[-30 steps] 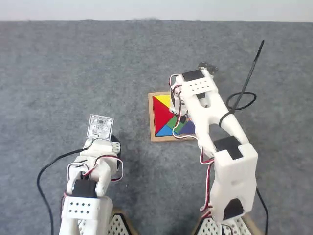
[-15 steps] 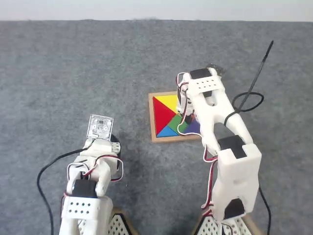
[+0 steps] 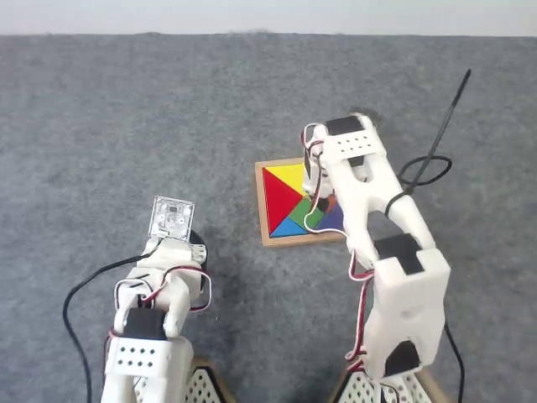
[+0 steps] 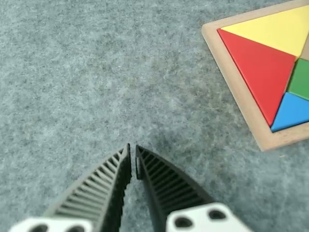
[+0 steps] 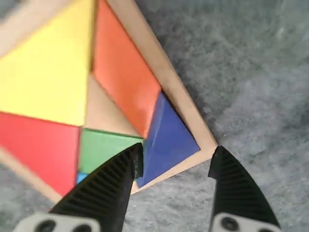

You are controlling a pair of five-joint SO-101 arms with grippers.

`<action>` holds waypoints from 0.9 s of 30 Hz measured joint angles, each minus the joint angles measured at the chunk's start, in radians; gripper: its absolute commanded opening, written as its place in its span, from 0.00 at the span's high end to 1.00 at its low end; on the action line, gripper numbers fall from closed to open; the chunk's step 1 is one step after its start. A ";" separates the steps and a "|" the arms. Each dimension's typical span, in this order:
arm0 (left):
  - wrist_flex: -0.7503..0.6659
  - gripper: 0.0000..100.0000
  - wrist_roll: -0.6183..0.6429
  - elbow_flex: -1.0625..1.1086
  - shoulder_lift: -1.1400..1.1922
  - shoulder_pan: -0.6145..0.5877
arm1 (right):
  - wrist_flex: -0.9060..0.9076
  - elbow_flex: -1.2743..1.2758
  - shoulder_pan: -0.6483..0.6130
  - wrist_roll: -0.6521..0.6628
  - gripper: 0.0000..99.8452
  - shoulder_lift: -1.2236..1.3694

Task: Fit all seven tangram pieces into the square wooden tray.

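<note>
The square wooden tray point(image 3: 261, 201) lies mid-table with coloured pieces in it: yellow triangle point(image 5: 53, 72), red triangle point(image 5: 38, 145), orange piece point(image 5: 125, 77), green square point(image 5: 101, 147), dark blue triangle point(image 5: 169, 140) and light blue triangle point(image 4: 294, 108). Between them is a tan triangular patch point(image 5: 104, 113); I cannot tell whether it is a piece or bare tray floor. My right gripper point(image 5: 177, 152) hangs open over the tray's dark blue corner, holding nothing. My left gripper point(image 4: 133, 147) is shut and empty, low over the carpet, well short of the tray.
Grey carpet point(image 3: 126, 109) covers the whole table. The right arm point(image 3: 357, 168) hides the tray's right side in the high view. A black cable loop point(image 3: 424, 168) trails to its right. The left arm point(image 3: 164, 277) sits at the near left.
The right arm has shifted a little to the right over the tray, uncovering more of the pieces. The left arm has not moved.
</note>
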 measured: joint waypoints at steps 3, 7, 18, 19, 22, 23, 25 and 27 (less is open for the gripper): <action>0.000 0.98 0.000 0.000 0.000 0.000 | -0.015 0.005 0.003 0.018 0.78 -0.052; 0.000 0.98 0.000 0.000 0.000 0.000 | -0.089 0.101 -0.002 0.023 0.78 -0.080; 0.000 0.98 0.000 0.000 0.000 0.000 | -0.229 0.235 0.031 0.023 0.78 -0.080; 0.000 0.98 0.000 0.000 0.000 0.000 | -0.229 0.235 0.031 0.023 0.78 -0.080; 0.000 0.98 0.000 0.000 0.000 0.000 | -0.229 0.235 0.031 0.023 0.78 -0.080; 0.000 0.98 0.000 0.000 0.000 0.000 | -0.229 0.236 0.031 0.023 0.78 -0.091; 0.000 0.98 0.000 0.000 0.000 0.000 | -0.224 0.236 0.034 0.023 0.78 -0.133; 0.000 0.98 0.000 0.000 0.000 0.000 | -0.224 0.241 0.035 0.023 0.78 -0.193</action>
